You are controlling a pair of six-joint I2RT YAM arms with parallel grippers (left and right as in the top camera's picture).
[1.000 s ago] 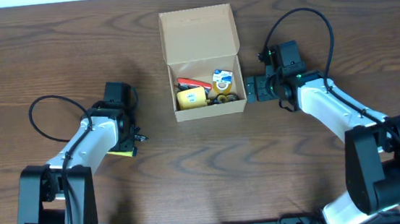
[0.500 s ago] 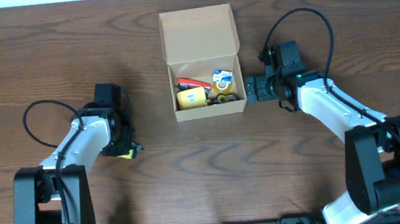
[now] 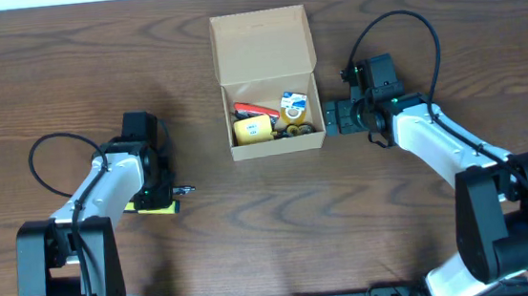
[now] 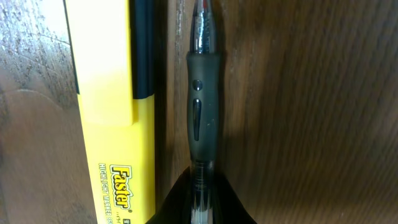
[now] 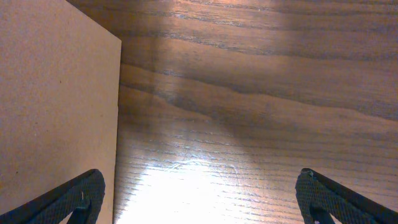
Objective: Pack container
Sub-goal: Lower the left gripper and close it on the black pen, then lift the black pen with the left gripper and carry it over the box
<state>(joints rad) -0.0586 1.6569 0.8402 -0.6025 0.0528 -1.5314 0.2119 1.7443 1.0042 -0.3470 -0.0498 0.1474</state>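
Left gripper (image 4: 202, 190) is clenched on what looks like a pen (image 4: 203, 118), with a highlighter (image 4: 106, 124) just beside it. Lift straight up so the highlighter isn't dragged. The box (image 3: 278, 148) stands open mid-table; right gripper (image 3: 335, 119), released, flanks its right wall.

We've got a dark brown wooden table (image 3: 250, 207); small tan cardboard box (image 3: 278, 148) on it, flap up; off left, yellow rectangular highlighter (image 4: 109, 124) just beside a black-gripped clear pen (image 4: 204, 118).
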